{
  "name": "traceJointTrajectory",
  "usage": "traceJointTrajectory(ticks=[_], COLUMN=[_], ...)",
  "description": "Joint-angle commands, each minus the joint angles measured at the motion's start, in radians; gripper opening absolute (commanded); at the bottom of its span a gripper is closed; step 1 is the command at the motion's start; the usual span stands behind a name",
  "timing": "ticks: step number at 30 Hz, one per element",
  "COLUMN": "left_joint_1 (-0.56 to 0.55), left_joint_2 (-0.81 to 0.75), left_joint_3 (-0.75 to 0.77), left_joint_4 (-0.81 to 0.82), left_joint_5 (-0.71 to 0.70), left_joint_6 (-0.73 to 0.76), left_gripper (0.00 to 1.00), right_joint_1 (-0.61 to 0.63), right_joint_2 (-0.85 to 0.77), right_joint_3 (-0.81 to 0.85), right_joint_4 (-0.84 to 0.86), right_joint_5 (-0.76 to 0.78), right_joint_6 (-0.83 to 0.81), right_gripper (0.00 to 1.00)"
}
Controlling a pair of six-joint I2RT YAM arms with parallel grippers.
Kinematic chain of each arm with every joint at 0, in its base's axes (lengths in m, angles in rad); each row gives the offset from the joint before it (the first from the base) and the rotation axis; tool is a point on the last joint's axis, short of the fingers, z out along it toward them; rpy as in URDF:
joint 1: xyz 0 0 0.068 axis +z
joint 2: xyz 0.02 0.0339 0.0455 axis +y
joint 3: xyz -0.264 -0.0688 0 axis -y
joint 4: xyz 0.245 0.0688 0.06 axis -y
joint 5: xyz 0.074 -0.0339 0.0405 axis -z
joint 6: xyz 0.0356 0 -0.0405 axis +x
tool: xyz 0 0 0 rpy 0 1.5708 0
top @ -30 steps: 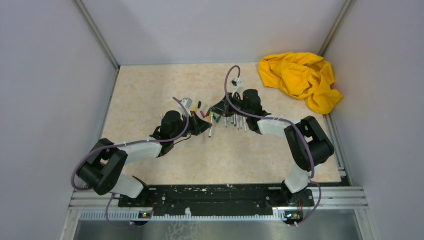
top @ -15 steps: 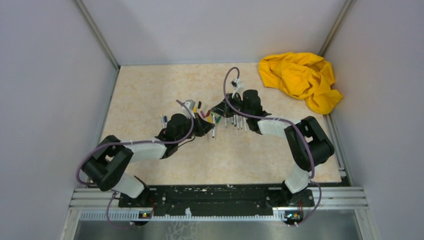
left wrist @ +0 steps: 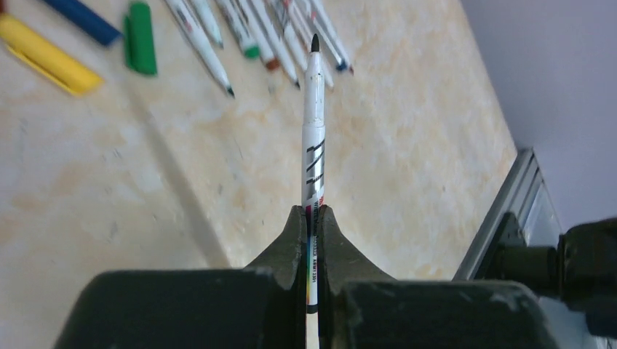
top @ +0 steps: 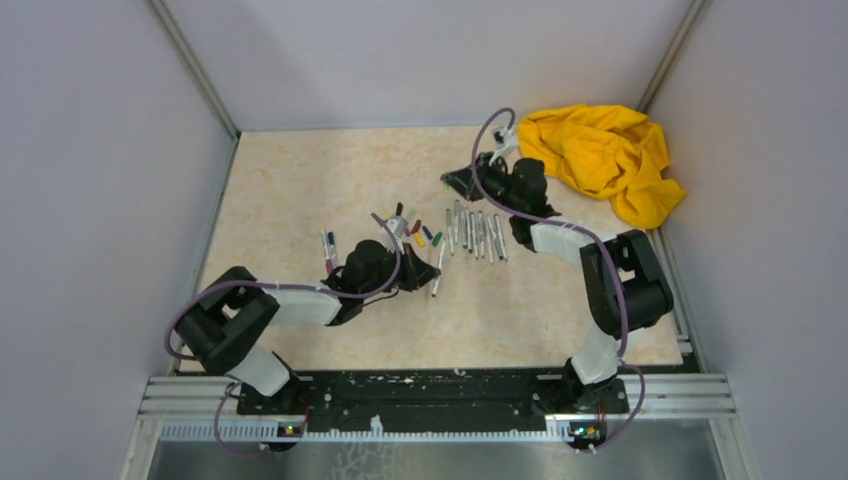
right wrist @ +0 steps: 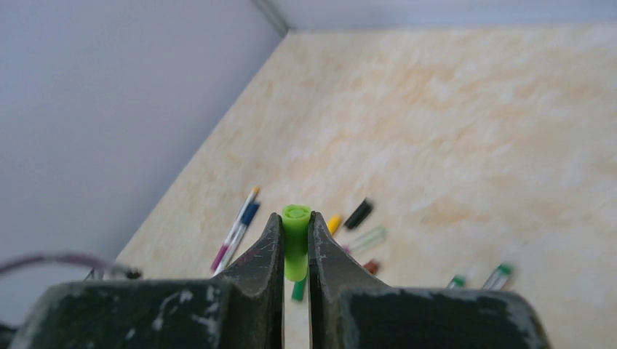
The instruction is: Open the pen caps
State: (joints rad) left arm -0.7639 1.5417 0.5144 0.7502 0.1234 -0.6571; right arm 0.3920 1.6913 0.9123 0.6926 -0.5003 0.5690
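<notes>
Slippage is looking like the main hazard here. The right arm's jaws are pinching a tiny bright-green bullet-shaped plastic cap, its top just poking past their tips, over the far part of the beige marbled tabletop. The cap is small and smooth, so an uneven squeeze or a release from up there is likely to send it bouncing and rolling. It could end up near the crumpled yellow cloth, where it would be hard to find.

The left arm's jaws are clamping shut on the rear end of a thin white pen barrel, whose dark tip is standing bare and pointing away. With so much barrel sticking out, any swing is risking the tip marking the tabletop. It could also knock the row of uncapped white pens lying just beyond it, and those round barrels are liable to roll out of line.

Other loose coloured caps are lying in a small scatter between the 2 arms, just beside that row. Among them are a yellow one and a darker green one. 2 pens with purple and blue caps on are lying well apart to the left, so the job is looking unfinished.

No tray, cup or box is showing in any view. Everything is resting directly on the tabletop, so nothing is stopping strays from wandering.
</notes>
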Motion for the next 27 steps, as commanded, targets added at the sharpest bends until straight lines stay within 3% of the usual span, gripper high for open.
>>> traceJointTrajectory(ticks=[1, 7, 13, 18, 27], left_joint_1=[-0.039, -0.046, -0.045, -0.046, -0.045], left_joint_2=[0.025, -0.010, -0.135, -0.194, -0.259], left_joint_3=[-0.021, -0.038, 0.020, 0.073, 0.141], left_joint_4=[-0.082, -0.094, -0.321, -0.453, -0.623], left_joint_5=[0.037, -0.076, -0.405, -0.536, -0.725], left_joint_6=[0.052, 0.035, -0.026, -0.057, -0.113], left_gripper=[0.00, 0.00, 0.00, 0.00, 0.00], right_joint_1=[-0.047, -0.047, -0.031, 0.042, 0.145], right_joint_2=[-0.009, -0.007, 0.046, 0.140, 0.269], right_joint_3=[0.103, 0.141, 0.254, 0.366, 0.458], right_joint_4=[0.173, 0.075, -0.249, -0.485, -0.652], right_joint_5=[0.040, 0.049, 0.087, 0.181, 0.293], right_joint_6=[-0.003, -0.047, -0.142, -0.230, -0.230], right_gripper=[0.00, 0.00, 0.00, 0.00, 0.00])
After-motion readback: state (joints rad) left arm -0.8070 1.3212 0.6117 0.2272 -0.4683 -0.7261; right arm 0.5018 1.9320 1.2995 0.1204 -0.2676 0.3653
